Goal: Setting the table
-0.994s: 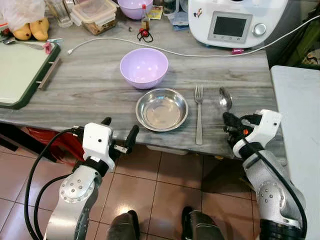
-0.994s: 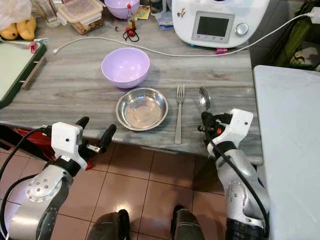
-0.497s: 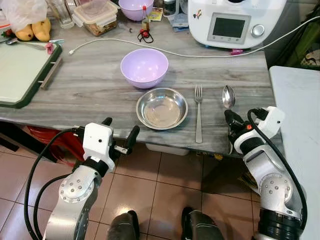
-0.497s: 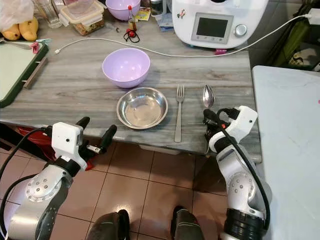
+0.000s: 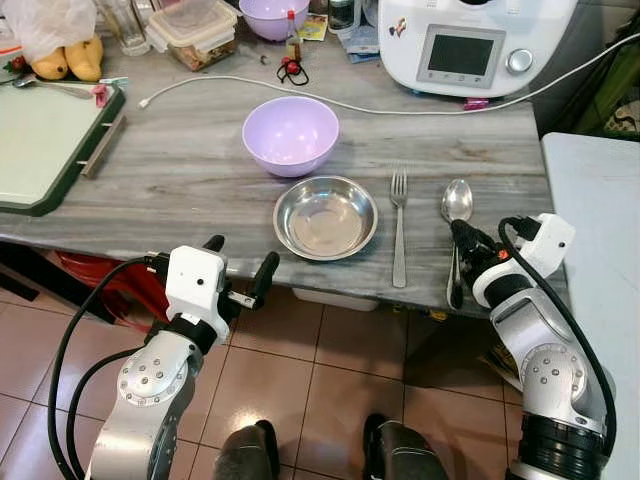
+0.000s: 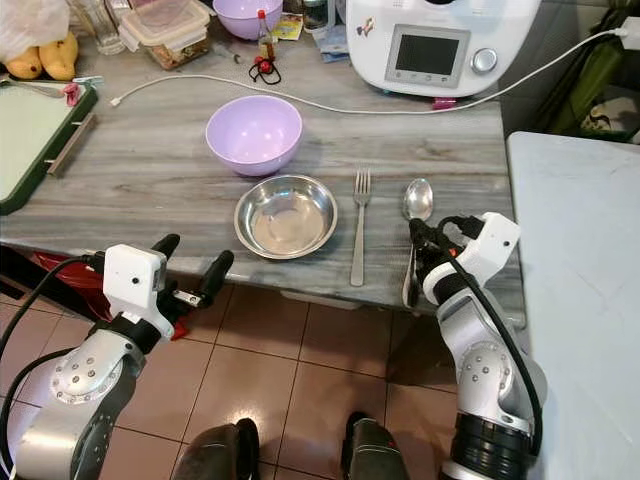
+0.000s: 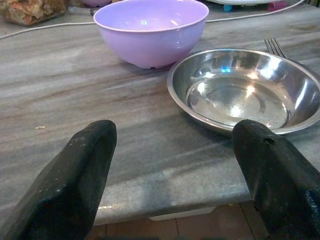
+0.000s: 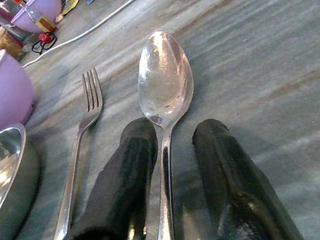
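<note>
A steel bowl (image 5: 325,217) sits near the front edge of the grey wooden table (image 5: 180,180), with a purple bowl (image 5: 290,135) just behind it. To its right lie a fork (image 5: 398,230) and then a spoon (image 5: 457,200), both pointing away from me. My right gripper (image 5: 461,238) is low over the spoon's handle. In the right wrist view its fingers (image 8: 137,150) stand slightly open on either side of the handle, and the spoon (image 8: 165,80) rests on the table. My left gripper (image 5: 240,256) hangs open before the table edge, facing the steel bowl (image 7: 245,90).
A white kitchen machine (image 5: 470,40) stands at the back right, and its white cable (image 5: 250,82) runs across the table. A green tray (image 5: 45,140) lies at the left. Food boxes, another purple bowl and a small bottle (image 5: 290,35) crowd the back edge. A white surface (image 5: 600,230) borders my right.
The spoon has been laid straight beside the fork, its handle now reaching the table's front edge. My right gripper has turned a little. The left arm has not moved.
</note>
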Controlling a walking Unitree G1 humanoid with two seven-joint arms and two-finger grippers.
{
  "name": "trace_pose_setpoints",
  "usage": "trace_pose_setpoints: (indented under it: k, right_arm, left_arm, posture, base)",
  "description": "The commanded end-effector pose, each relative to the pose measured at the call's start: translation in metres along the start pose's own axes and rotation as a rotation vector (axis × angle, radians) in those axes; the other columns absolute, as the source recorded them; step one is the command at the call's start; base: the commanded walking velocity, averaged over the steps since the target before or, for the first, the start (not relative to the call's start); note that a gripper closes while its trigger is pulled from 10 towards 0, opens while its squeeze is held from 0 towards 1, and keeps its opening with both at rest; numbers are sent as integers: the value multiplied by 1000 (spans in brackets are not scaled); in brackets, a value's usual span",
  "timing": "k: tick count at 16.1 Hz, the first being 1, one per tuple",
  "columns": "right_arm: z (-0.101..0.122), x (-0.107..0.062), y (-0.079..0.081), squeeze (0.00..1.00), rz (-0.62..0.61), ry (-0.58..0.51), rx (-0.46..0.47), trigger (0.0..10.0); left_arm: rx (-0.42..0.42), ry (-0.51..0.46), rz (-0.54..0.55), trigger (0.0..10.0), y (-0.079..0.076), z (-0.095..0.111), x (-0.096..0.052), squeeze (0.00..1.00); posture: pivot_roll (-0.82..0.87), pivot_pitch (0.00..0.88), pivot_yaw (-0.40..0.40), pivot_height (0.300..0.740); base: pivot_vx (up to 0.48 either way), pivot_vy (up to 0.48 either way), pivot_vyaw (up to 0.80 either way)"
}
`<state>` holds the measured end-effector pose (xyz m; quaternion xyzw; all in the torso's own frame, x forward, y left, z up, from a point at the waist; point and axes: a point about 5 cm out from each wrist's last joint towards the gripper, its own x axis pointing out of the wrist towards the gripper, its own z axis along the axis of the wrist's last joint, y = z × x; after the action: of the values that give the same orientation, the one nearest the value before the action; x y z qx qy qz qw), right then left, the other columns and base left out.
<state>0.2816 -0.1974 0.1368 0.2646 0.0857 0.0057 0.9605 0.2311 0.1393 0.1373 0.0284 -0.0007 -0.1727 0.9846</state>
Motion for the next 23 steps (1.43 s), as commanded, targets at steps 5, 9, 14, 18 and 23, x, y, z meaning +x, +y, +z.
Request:
trace_pose_setpoints:
  k: [5,9,14,18,23]
  right_arm:
    - [-2,-9,2,1000,-33,-22,-259,10000]
    - [-16,-17,5,1000,-38,4,-336,10000]
    - [-20,-2,0,0,-70,42,-409,10000]
    - [-27,19,-1,0,-93,144,-450,0]
    - [-35,31,4,0,-95,208,-434,0]
  left_arm:
    - [0,25,11,10000,2,-5,-4,0]
    - [-1,21,14,10000,2,-5,-2,0]
    - [-3,20,12,10000,1,-5,-2,0]
    - [-2,22,14,10000,0,-5,-3,0]
    - [-5,22,13,10000,-2,-6,-4,0]
  posture:
    - [81,188,70,740]
    - [77,177,68,740]
    - [81,180,65,740]
    - [89,186,61,740]
    - [89,191,56,740]
  base:
    - [0,0,0]
    - [0,0,0]
    - [0,0,0]
    - [0,0,0]
    - [0,0,0]
